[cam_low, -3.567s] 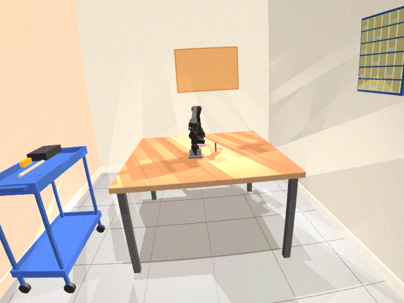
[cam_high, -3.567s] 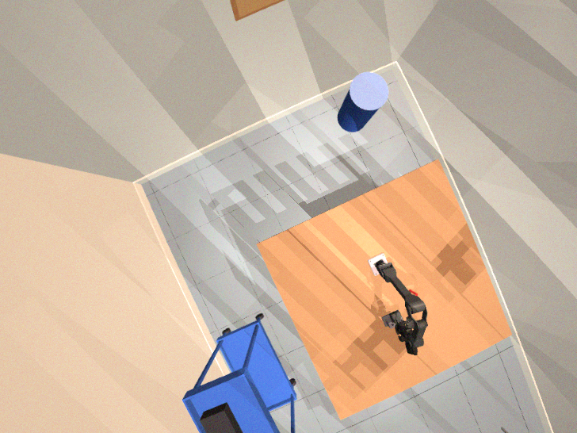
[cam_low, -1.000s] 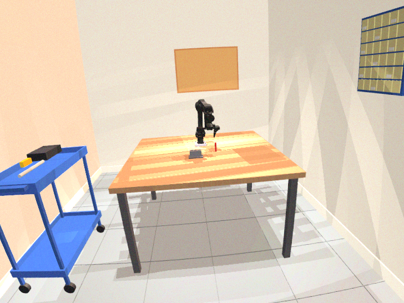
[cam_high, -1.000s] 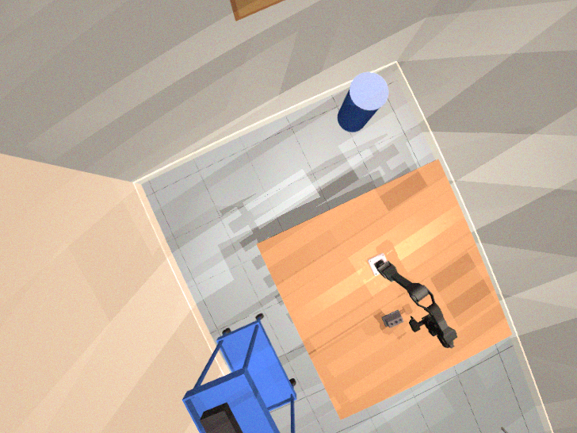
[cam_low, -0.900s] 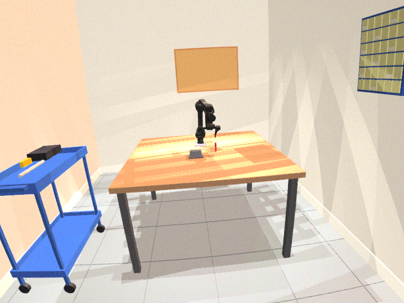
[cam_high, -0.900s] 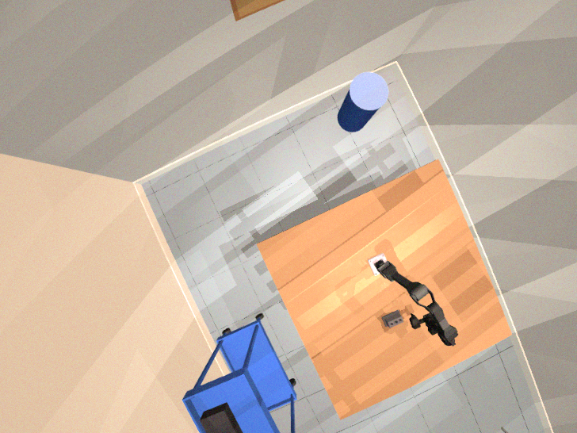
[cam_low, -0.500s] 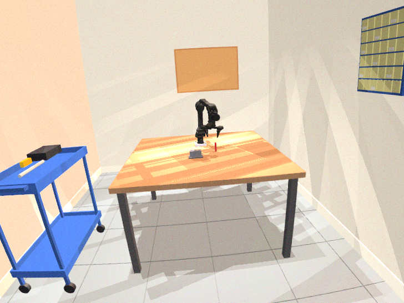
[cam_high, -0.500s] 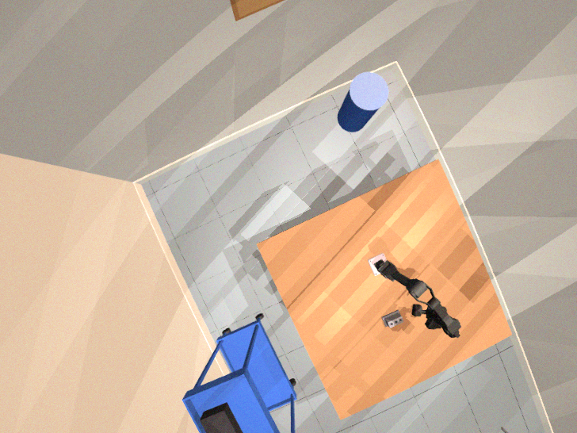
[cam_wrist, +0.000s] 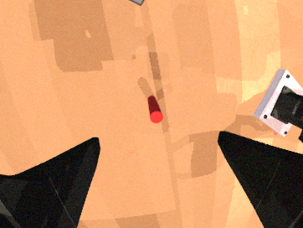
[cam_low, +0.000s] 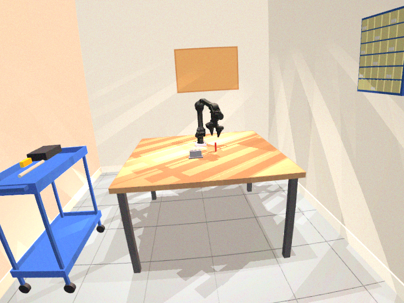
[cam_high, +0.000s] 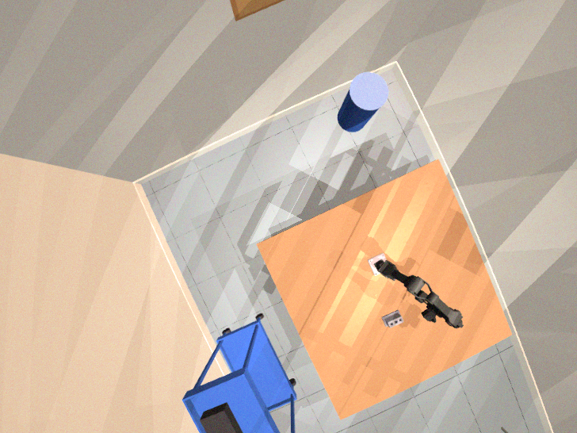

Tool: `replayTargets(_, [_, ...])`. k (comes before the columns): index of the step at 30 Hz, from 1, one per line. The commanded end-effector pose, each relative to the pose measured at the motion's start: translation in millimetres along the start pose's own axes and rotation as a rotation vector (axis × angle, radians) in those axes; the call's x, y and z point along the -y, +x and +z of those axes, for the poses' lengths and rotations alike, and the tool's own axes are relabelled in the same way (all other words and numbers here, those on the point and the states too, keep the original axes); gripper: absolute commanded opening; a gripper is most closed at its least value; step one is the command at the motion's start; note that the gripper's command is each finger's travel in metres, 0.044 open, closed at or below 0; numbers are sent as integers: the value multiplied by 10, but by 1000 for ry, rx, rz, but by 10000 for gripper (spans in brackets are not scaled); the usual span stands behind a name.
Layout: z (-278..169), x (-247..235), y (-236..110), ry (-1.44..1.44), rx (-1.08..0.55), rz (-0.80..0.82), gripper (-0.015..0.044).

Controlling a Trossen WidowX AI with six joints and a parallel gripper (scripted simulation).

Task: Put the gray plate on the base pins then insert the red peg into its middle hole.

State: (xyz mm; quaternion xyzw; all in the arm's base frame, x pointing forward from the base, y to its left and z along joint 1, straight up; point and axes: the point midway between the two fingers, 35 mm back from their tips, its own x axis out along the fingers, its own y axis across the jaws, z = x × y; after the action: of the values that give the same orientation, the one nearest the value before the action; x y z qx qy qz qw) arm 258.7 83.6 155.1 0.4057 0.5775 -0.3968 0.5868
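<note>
The gray plate [cam_high: 392, 319] [cam_low: 196, 152] lies on its base on the wooden table [cam_high: 326, 261] [cam_low: 228, 162] [cam_wrist: 84, 102], with its holes facing up. The red peg [cam_low: 215, 146] [cam_wrist: 155, 110] stands upright on the table to the right of the plate. In the top view the arm hides it. My gripper [cam_high: 429, 316] [cam_low: 215, 133] [cam_wrist: 161, 140] is open and empty. It hangs well above the peg, fingers pointing down, and the peg shows between the two fingers in the wrist view.
The arm's white mount [cam_high: 375, 263] [cam_low: 200, 143] [cam_wrist: 276, 104] sits on the table behind the plate. A blue cart [cam_high: 251, 363] [cam_low: 49, 162] stands left of the table. A blue cylinder [cam_high: 361, 105] stands on the floor in a corner.
</note>
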Motion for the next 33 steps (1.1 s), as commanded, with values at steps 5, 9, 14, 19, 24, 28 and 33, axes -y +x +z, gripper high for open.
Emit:
replayTargets(5, [-38,19,19,58,-3,6,440])
replayTargets(9, [-39,18,250,58,-3,6,440])
replayTargets(14, [-39,17,325,58,-3,6,440])
replayTargets(19, [-39,17,403,58,-3,6,440])
replayTargets(24, [-39,10,474,58,-3,6,440])
replayTargets(28, [-39,6,540,58,-3,6,440])
replayTargets(33, [-38,3,622,58,-3,6,440])
